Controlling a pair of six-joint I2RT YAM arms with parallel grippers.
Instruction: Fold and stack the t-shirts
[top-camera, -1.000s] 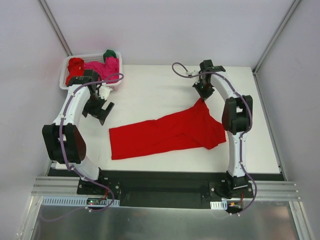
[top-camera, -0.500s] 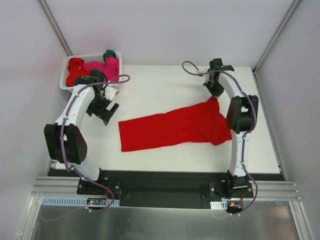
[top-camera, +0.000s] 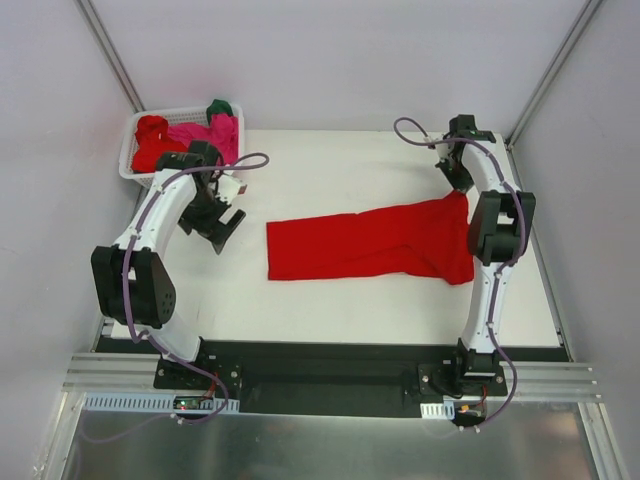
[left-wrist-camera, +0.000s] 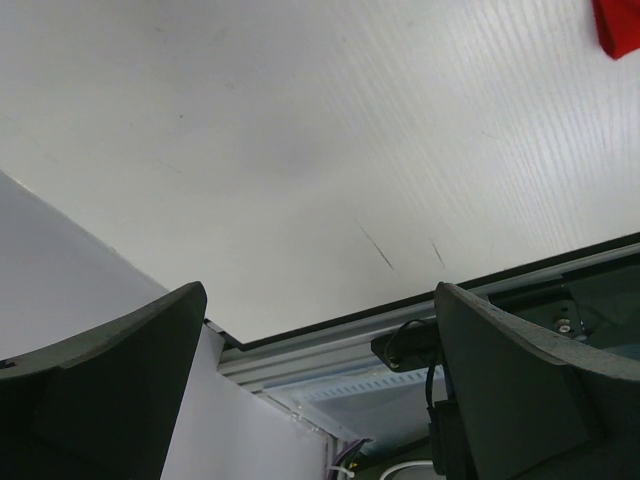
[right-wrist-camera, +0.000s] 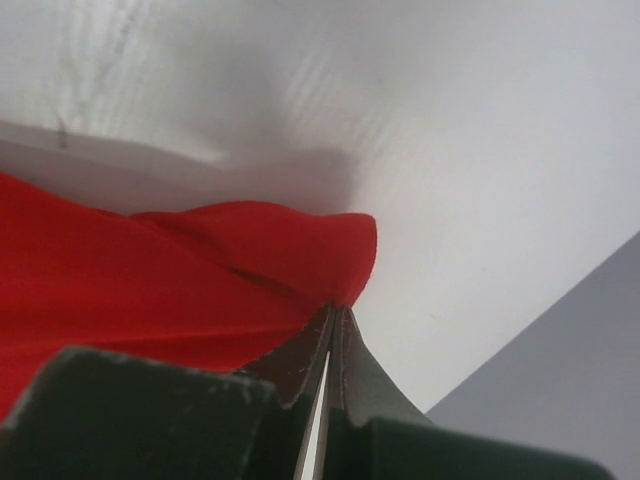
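a big red t-shirt (top-camera: 370, 245) lies on the white table (top-camera: 330, 160). it is long and mostly flat, and it runs from the middle of the table over to the right side. its far right corner is lifted up a little.

the right gripper (top-camera: 461, 188) is at that far right corner. its two fingers are pressed tight together and they pinch the red cloth. from the right wrist camera, the red t-shirt (right-wrist-camera: 150, 270) bunches up to a small point right where the right gripper (right-wrist-camera: 330, 320) bites it. the rest of the cloth spreads out to the left.

the left gripper (top-camera: 222, 225) is over the left part of the table, well apart from the red t-shirt. its fingers are spread wide and there is nothing in them. in the left wrist camera, bare table, its edge and the metal rail show between the fingers of the left gripper (left-wrist-camera: 315, 300). a tiny bit of the red t-shirt (left-wrist-camera: 620, 25) peeks in at the top right corner.

a white basket (top-camera: 128, 160) sits at the far left corner of the table. in it are more shirts in a heap: another red t-shirt (top-camera: 152, 130), a pink t-shirt (top-camera: 205, 135) and a green t-shirt (top-camera: 220, 107).
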